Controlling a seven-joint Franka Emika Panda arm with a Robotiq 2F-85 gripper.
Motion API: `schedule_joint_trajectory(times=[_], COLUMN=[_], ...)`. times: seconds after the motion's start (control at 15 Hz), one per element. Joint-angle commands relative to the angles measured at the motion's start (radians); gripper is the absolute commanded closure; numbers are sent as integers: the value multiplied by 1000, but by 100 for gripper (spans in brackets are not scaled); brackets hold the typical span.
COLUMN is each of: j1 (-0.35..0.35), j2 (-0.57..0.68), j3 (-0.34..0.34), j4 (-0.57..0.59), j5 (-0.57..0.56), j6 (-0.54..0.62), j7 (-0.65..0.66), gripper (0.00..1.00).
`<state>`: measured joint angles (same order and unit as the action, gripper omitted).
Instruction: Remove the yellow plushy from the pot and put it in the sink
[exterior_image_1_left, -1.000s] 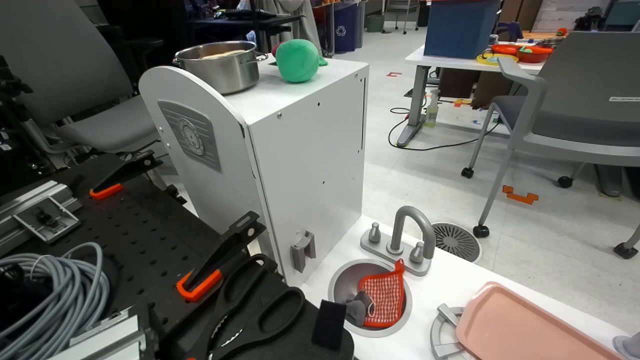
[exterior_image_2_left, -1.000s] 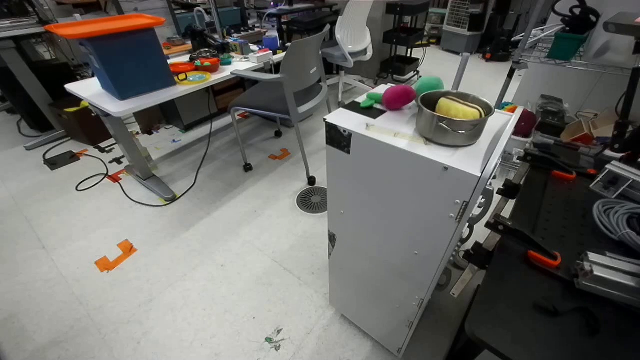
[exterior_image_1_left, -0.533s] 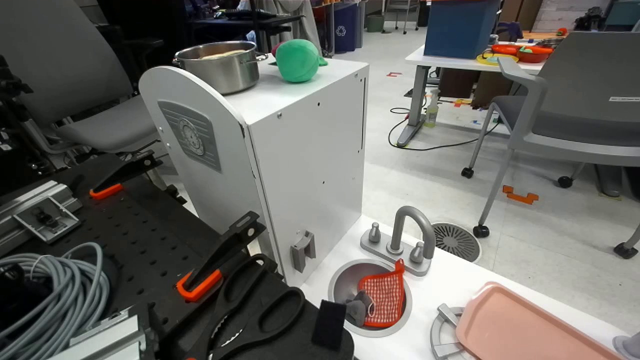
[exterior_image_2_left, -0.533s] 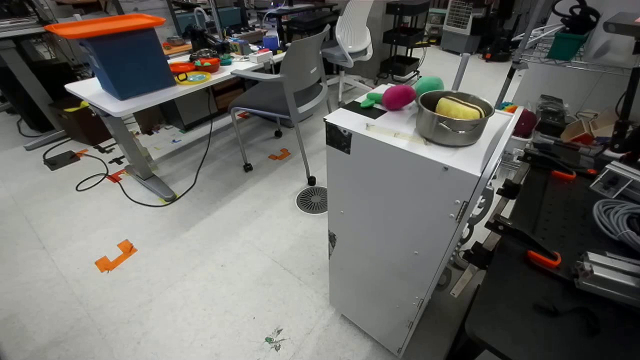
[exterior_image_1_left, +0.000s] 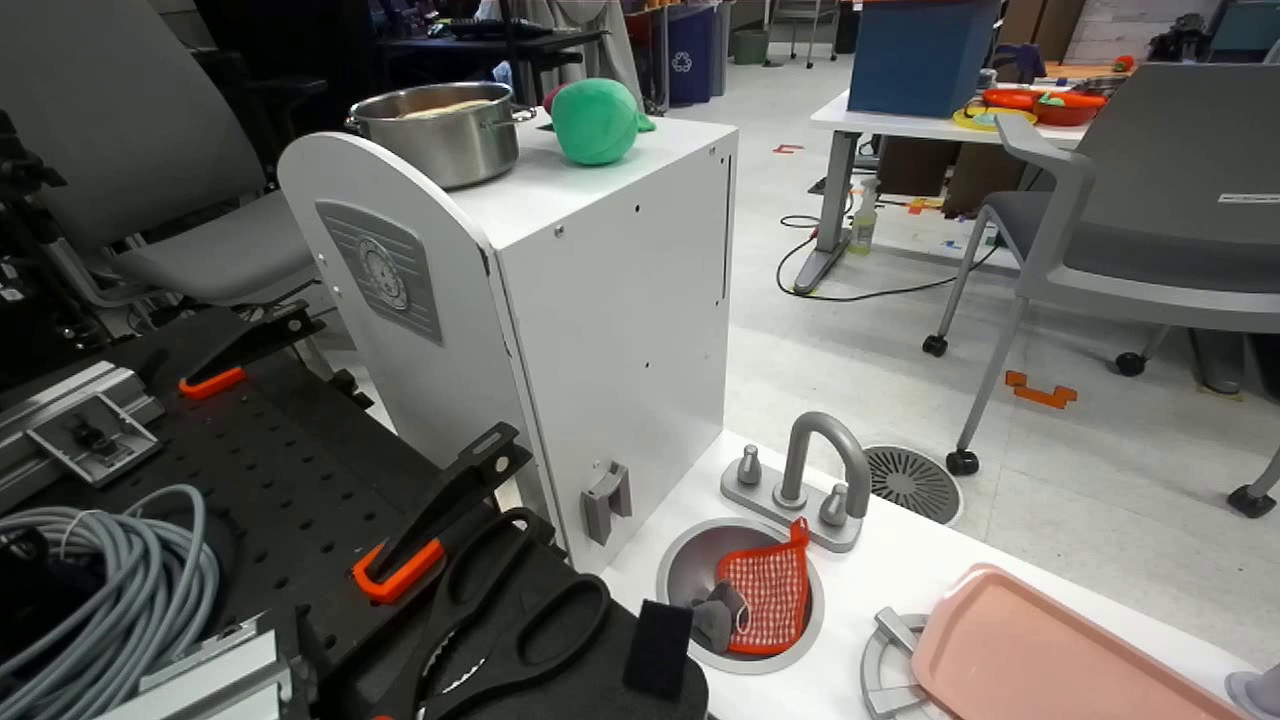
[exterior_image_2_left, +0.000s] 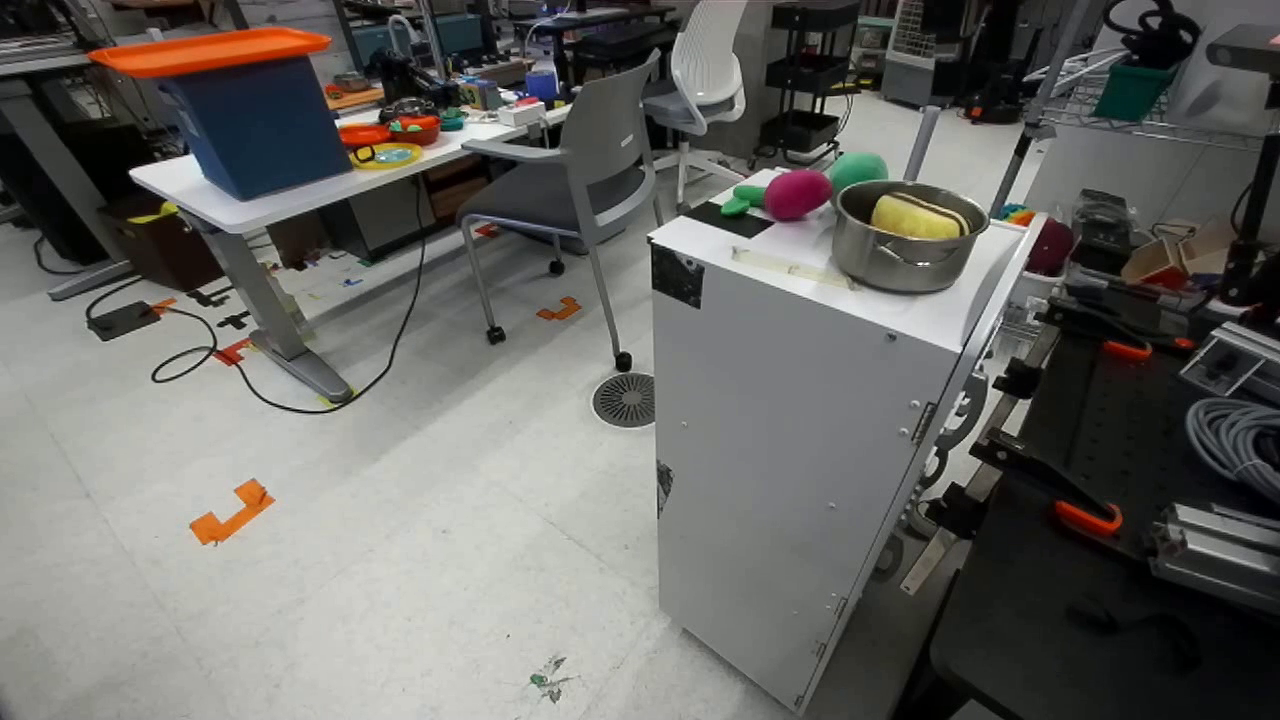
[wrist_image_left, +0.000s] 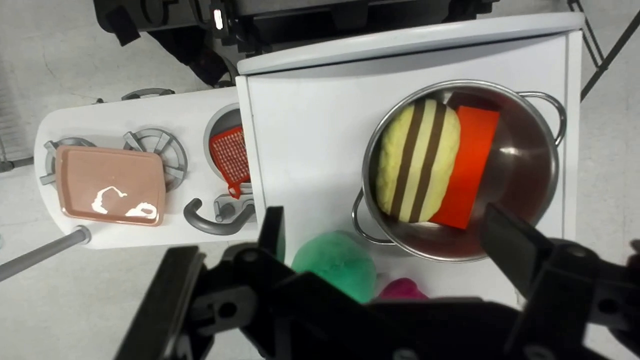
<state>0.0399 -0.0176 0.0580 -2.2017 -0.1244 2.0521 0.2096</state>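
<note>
1. The gripper (wrist_image_left: 392, 239) reaches into the wrist view with its two fingers spread wide apart, holding nothing. One black fingertip overlaps the pot's rim in that view; the height above it cannot be told.

2. The yellow plushy (wrist_image_left: 417, 160) lies inside the pot (wrist_image_left: 530, 165), over by the wall nearer the sink. It is a plump, rounded oval, longer than wide, its soft surface slightly bumpy. Two dark brown stripes run down its length, with a paler yellow band between them.

3. A flat red-orange piece (wrist_image_left: 467, 170) shows along the plushy's side, also in the pot. In an exterior view the plushy's yellow, striped back can be seen over the near rim.

4. The pot is shiny steel, straight-sided, with two loop handles, and stands upright on a white cabinet (exterior_image_1_left: 620, 300).

5. Near it on the cabinet sit a green plush toy (wrist_image_left: 335, 265) and a magenta plush toy (exterior_image_2_left: 797, 195).

6. Lower down, on a white counter (exterior_image_1_left: 880, 570), is the round grey sink (exterior_image_1_left: 688, 565), with an arched faucet (exterior_image_1_left: 796, 462) beside it. A red checked pot holder (exterior_image_1_left: 768, 600) and something grey (exterior_image_1_left: 713, 615) lie in it.

7. Farther along, a pink tray (exterior_image_1_left: 1050, 650) lies partly over a grey burner (exterior_image_1_left: 897, 632).
</note>
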Motion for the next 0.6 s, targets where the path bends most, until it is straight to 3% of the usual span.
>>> schedule_joint_trajectory(times=[0.0, 0.53], j1=[14, 53], j2=[40, 113], j3=[8, 26], j4=[3, -12], j5=[-9, -8], j6=[71, 225], j7=[11, -66], gripper=[0, 0])
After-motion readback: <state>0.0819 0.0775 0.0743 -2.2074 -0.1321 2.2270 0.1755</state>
